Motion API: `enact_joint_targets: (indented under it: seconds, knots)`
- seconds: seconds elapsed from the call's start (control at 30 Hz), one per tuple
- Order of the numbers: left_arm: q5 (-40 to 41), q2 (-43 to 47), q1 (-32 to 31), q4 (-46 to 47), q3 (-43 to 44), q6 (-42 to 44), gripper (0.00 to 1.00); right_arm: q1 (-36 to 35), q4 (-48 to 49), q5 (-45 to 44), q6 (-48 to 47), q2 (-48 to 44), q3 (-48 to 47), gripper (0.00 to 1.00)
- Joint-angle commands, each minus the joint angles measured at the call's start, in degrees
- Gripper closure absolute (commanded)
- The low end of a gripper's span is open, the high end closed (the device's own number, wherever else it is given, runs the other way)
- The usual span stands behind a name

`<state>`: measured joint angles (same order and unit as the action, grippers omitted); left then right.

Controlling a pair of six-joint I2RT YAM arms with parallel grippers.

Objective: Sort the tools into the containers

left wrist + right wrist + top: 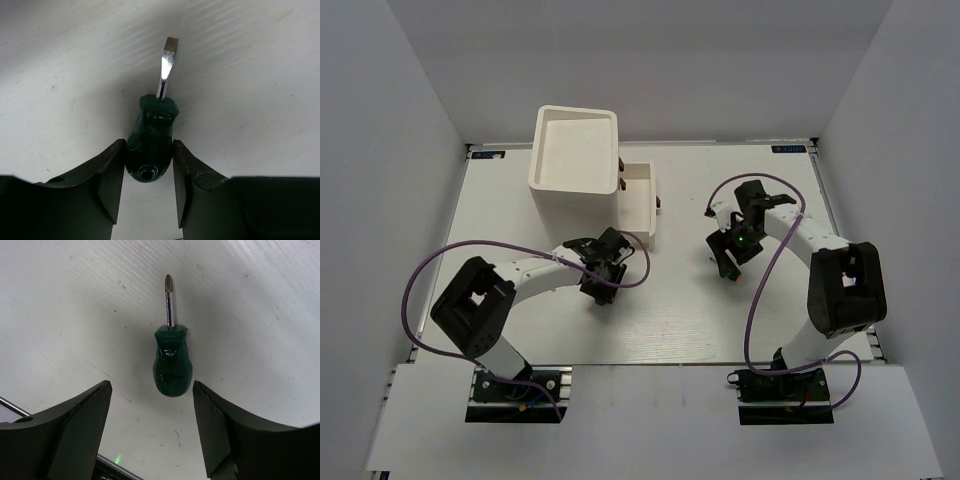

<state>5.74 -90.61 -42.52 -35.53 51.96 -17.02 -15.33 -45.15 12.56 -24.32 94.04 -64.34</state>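
In L hand (pixel 148 160): stubby green flathead screwdriver (pixel 156 120).

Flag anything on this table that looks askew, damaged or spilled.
Nothing stands out. The left tool is shut on the flat-blade green screwdriver, the Phillips green screwdriver lies intact in front of the open right tool, and one white drawer stands pulled out, as sorting needs.

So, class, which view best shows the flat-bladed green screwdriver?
Left wrist: the flat-bladed screwdriver fills it, handle between the left fingers. The top view hides it under the left gripper; the right wrist view lacks it.
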Motion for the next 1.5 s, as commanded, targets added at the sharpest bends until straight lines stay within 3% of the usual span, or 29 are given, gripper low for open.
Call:
enact_joint_targets:
  seconds: [0.0, 0.13, 0.23, 0.27, 0.3, 0.43, 0.7, 0.8, 1.23, 1.27, 1.4, 1.43, 1.47]
  knots:
    - [1.29, -0.97, -0.90, 1.17, 2.34, -0.30, 0.79, 0.48, -0.21, 1.07, 0.59, -2.37, -1.58, 0.28]
    - [-0.02, 0.43, -3.18, -2.34, 9.01, 1.80, 0.92, 0.74, -0.29, 1.42, 0.50, -3.07, -1.58, 0.31]
    - [-2.22, 1.05, -4.94, -5.07, 17.36, 4.97, 1.00, 0.74, -0.73, 2.38, 0.50, -3.07, -1.85, 0.66]
    - [-2.22, 0.44, -5.72, -7.25, 22.34, 4.97, 1.00, 1.00, -0.73, 2.47, 0.58, -2.99, -1.93, 0.98]
    - [-1.70, -0.26, -5.73, -8.23, 25.00, 6.28, 1.00, 1.01, -0.82, 2.65, 0.76, -3.07, -2.02, 1.00]
    - [2.16, -6.06, -5.73, -12.10, 37.66, 7.08, 1.00, 1.45, -0.38, 2.12, 1.64, -3.07, -2.37, 1.00]
    - [23.50, -25.37, -5.73, -21.14, 61.46, 3.93, 1.00, 2.33, -0.12, 1.50, 2.69, -3.69, -2.72, 1.00]
    - [27.99, -29.35, -5.20, -23.26, 67.19, 3.92, 1.00, 2.85, 0.23, 1.24, 3.04, -4.13, -2.64, 1.00]
    - [30.12, -33.14, -2.30, -22.57, 69.68, 5.68, 1.00, 4.17, 0.41, 2.38, 3.84, -4.21, -1.50, 1.00]
    - [29.43, -33.14, -2.30, -22.57, 69.07, 5.68, 0.98, 4.26, 0.58, 2.56, 3.92, -4.13, -1.32, 1.00]
    - [28.90, -34.19, -1.17, -22.04, 68.53, 5.68, 0.75, 4.26, 0.24, 2.82, 3.75, -3.95, -1.76, 0.99]
    - [28.89, -34.20, -1.16, -22.04, 68.01, 5.68, 0.64, 4.26, 0.15, 3.00, 3.66, -3.43, -1.76, 0.93]
    - [28.37, -34.20, -1.16, -21.52, 68.01, 5.68, 0.60, 4.17, -0.20, 3.17, 3.66, -3.42, -1.93, 0.79]
